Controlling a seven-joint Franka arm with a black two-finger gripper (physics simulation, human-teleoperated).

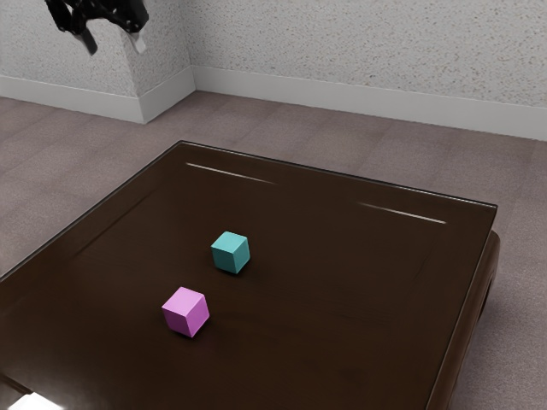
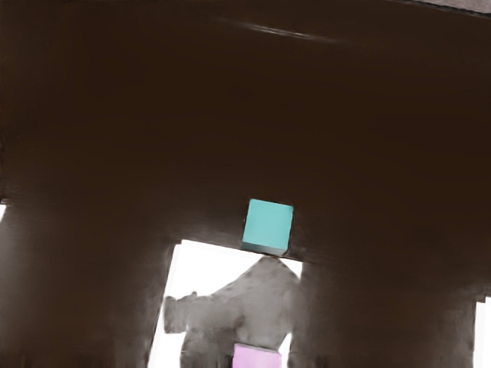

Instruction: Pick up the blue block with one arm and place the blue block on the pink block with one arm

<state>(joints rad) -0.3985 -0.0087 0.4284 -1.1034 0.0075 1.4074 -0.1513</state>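
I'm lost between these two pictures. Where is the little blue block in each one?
Exterior view: the blue block sits near the middle of the dark table, a little farther from the camera than the pink block and not touching it.
Wrist view: the blue block sits on the same dark tabletop, apart from the pink block.
Shared landmark: the pink block.

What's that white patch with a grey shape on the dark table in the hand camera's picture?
Wrist view: the glossy table mirrors bright light and a grey silhouette, likely of something above it, beside the blue block; exterior view: thin glare streaks cross the table's far side.
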